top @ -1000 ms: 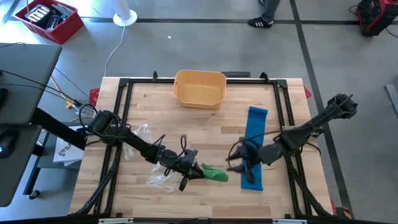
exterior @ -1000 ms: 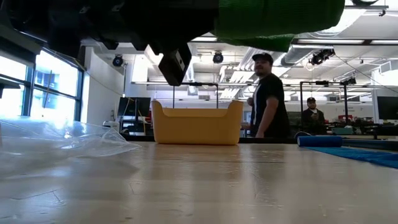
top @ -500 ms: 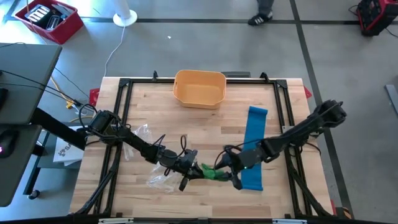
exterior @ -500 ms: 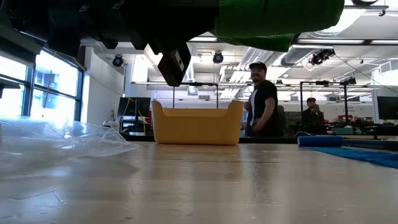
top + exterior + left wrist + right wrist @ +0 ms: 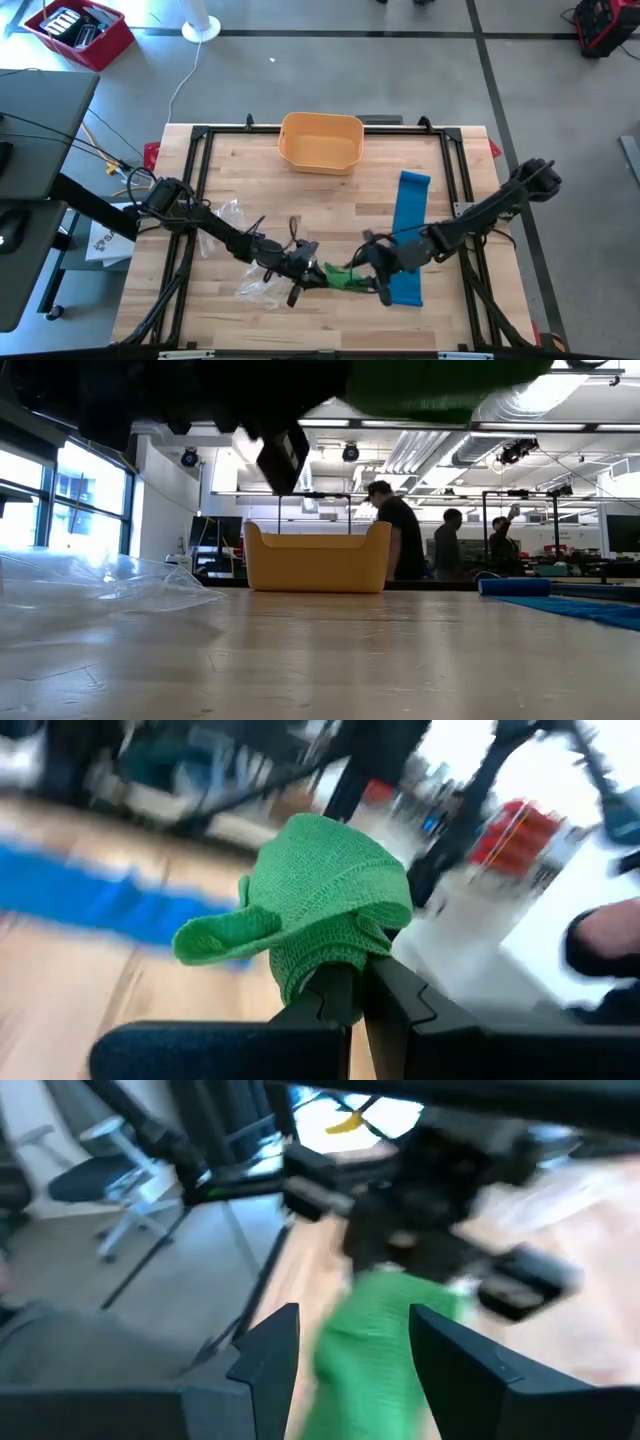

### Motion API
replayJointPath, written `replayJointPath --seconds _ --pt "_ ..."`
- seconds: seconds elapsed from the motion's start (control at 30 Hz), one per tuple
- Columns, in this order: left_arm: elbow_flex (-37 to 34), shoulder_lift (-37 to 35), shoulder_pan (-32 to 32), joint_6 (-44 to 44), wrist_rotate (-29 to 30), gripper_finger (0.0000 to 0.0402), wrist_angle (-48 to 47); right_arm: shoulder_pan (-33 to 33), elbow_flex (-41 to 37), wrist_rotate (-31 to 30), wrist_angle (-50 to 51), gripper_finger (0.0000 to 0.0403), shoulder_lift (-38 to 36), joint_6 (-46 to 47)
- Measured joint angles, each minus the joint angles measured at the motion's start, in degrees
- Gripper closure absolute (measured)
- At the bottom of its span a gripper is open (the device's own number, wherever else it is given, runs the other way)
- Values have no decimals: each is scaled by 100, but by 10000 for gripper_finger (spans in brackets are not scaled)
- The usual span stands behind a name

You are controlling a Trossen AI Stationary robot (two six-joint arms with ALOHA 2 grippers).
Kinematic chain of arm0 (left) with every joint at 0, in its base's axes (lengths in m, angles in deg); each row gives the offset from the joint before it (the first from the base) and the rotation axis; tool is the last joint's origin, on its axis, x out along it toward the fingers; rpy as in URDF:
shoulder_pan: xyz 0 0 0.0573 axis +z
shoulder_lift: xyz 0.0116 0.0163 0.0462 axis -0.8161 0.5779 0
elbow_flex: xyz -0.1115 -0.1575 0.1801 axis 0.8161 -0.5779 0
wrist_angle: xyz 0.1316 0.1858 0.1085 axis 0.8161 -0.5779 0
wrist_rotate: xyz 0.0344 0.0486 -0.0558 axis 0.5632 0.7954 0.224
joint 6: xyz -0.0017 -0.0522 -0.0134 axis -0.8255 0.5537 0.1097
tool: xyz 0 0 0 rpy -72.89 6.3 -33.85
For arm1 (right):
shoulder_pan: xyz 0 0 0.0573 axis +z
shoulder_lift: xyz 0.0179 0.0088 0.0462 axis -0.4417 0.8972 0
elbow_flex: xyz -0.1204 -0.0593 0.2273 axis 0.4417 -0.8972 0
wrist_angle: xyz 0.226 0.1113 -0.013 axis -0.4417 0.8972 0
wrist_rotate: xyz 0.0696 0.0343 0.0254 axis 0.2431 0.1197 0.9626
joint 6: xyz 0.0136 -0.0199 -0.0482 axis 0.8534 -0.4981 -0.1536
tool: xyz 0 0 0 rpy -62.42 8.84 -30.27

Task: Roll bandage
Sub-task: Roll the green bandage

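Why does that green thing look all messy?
The green bandage pinched in the left claw is a loose, lopsided bundle with a flap sticking out, not a neat roll. The right claw is open just beside it.

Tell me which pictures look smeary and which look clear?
Right wrist view: smeared all over, green bandage fuzzy. Left wrist view: bandage sharp, background blurred. Low view: dark blurry shapes along the top, yellow bin clear. High view: clear.

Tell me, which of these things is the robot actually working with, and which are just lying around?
In use:
- green bandage, clamped in the shut left pincer
- right pincer, open, at the bandage's other end

Lying about:
- blue bandage, unrolled flat on the table
- yellow bin at the far edge
- clear plastic wrap near the left arm
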Motion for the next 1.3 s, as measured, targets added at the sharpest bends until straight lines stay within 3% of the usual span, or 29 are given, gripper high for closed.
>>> replayJointPath --seconds 0.13,0.23,0.4,0.5,0.63,0.77,0.9,1.13,1.3 --pt "-69 0 -190 -1056 -995 397 1694 538 0 -1823 372 222 -729 -315" --pt "-164 -50 -245 -1234 -1891 397 2515 922 0 -2343 255 222 -995 -817" --pt "-44 -220 -212 -1020 -2489 397 2522 1089 4 -2226 -1407 222 -422 -2381" --pt "145 -221 -237 -978 -2920 397 2521 977 3 -1577 -2619 222 283 -3622" --pt "313 -221 -272 -840 -3007 397 2522 809 164 -727 -3684 222 1093 -4726" --pt "326 -221 -228 -826 -3024 397 2520 744 818 -614 -3707 222 1728 -5589" --pt "326 -221 -184 -831 -2836 397 2478 804 1537 -1401 -3722 222 2143 -6398" --pt "326 -224 -110 -861 -2634 397 2268 798 2031 -1280 -2973 224 2268 -6236" --pt "330 -234 -110 -987 -2542 397 2094 803 2100 -1262 -2940 288 2272 -6222"
